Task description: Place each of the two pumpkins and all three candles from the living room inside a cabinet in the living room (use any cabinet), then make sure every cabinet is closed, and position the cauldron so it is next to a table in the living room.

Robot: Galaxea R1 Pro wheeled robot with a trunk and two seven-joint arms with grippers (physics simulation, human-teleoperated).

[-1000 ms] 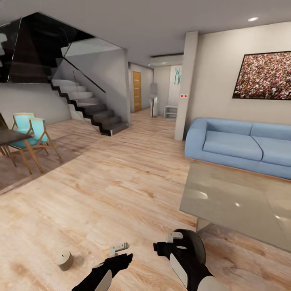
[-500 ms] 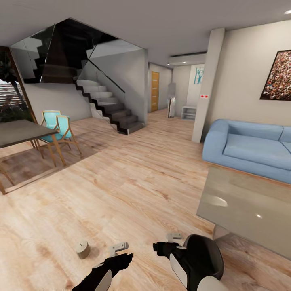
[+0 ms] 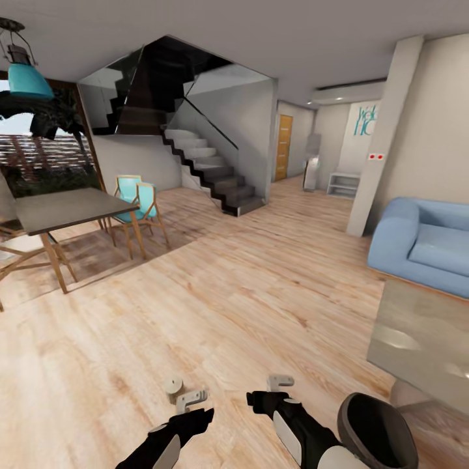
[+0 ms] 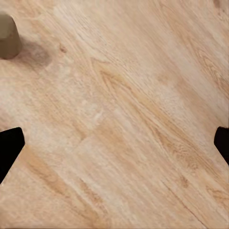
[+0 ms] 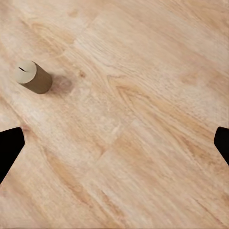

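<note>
**Head view: a candle on the floor ahead of two empty grippers**

Head view looks across a wood floor (image 3: 260,286) toward a staircase (image 3: 208,169), a dining table (image 3: 65,207) with teal chairs (image 3: 137,202), a blue sofa (image 3: 423,244) and a glass coffee table (image 3: 423,332). A short beige candle (image 3: 174,386) stands on the floor just beside the left gripper (image 3: 190,399), which is spread apart and holds nothing. The right gripper (image 3: 277,389) is likewise spread and empty. The right wrist view shows the candle (image 5: 33,77) upright on the planks.
</note>
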